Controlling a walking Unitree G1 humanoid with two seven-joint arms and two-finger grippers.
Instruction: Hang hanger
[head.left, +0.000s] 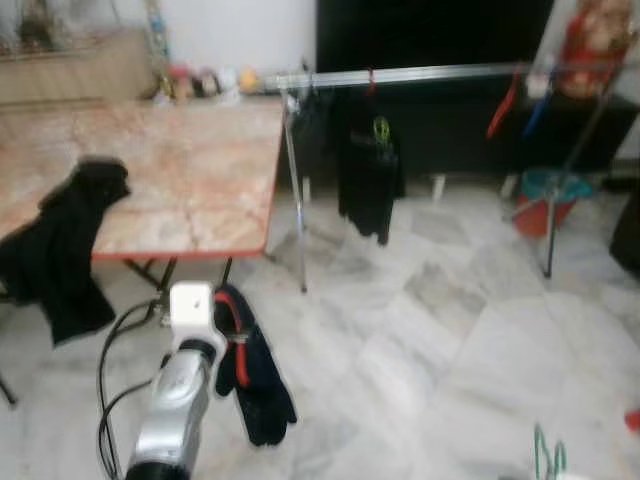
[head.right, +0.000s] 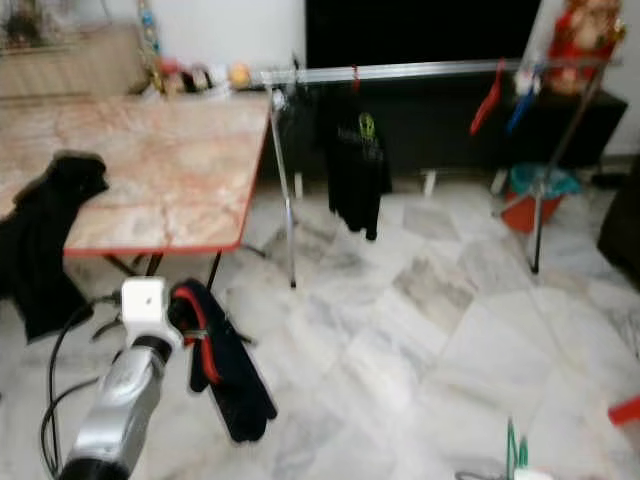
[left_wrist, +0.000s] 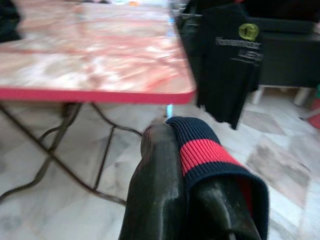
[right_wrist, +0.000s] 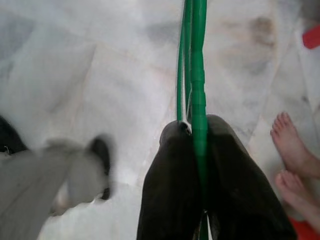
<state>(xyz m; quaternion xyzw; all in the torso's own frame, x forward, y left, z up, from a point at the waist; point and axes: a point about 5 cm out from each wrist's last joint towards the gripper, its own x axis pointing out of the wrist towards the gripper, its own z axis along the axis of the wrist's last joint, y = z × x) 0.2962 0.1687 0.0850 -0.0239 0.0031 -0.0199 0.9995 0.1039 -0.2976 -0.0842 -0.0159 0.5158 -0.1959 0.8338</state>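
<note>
My left gripper (head.left: 232, 322) is shut on a dark garment with a red stripe (head.left: 255, 380), which hangs from it high above the floor, in front of the table. The striped cuff (left_wrist: 210, 155) lies folded over the left fingers (left_wrist: 155, 195). My right gripper (right_wrist: 195, 132) is shut on a green hanger (right_wrist: 196, 60); the hanger's tip (head.left: 546, 455) shows at the lower right. Across the back runs a silver clothes rail (head.left: 430, 74) with a black T-shirt (head.left: 368, 180) hanging on it.
A marble-topped table with a red edge (head.left: 190, 180) stands at the left, a black garment (head.left: 70, 240) draped over its near edge. A red and a blue hanger (head.left: 505, 105) hang on the rail. A red bucket (head.left: 548, 205) stands by the rail's leg. A person's bare feet (right_wrist: 292, 155) are nearby.
</note>
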